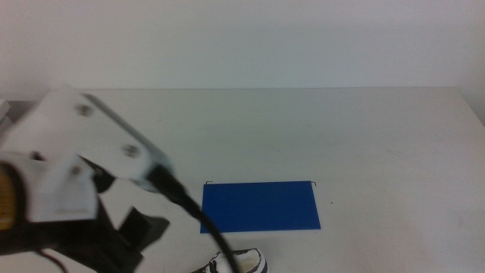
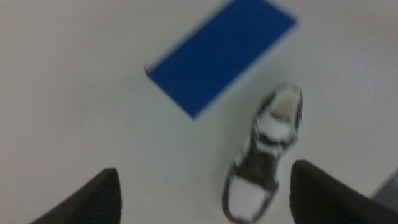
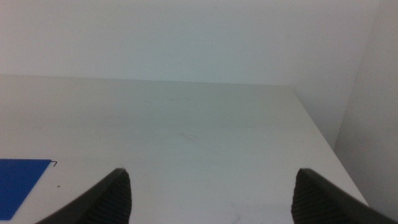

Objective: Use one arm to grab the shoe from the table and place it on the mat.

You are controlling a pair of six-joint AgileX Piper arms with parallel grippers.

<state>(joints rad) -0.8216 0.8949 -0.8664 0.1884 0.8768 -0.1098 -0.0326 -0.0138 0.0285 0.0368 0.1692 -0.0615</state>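
Observation:
The black-and-white shoe (image 1: 241, 263) lies on the white table (image 1: 364, 136) at the front edge, just in front of the blue mat (image 1: 260, 206). The left arm (image 1: 83, 182) fills the lower left of the middle view. In the left wrist view the left gripper (image 2: 205, 193) is open and above the table, with the shoe (image 2: 266, 155) lying between its jaws and nearer one of them, and the mat (image 2: 221, 53) beyond. The right gripper (image 3: 211, 193) is open and empty, away from the shoe; a corner of the mat (image 3: 18, 183) shows beside it.
The table's far right edge (image 3: 323, 137) meets a pale wall. A black cable (image 1: 193, 216) hangs from the left arm over the shoe. A small dark speck (image 1: 330, 202) lies right of the mat.

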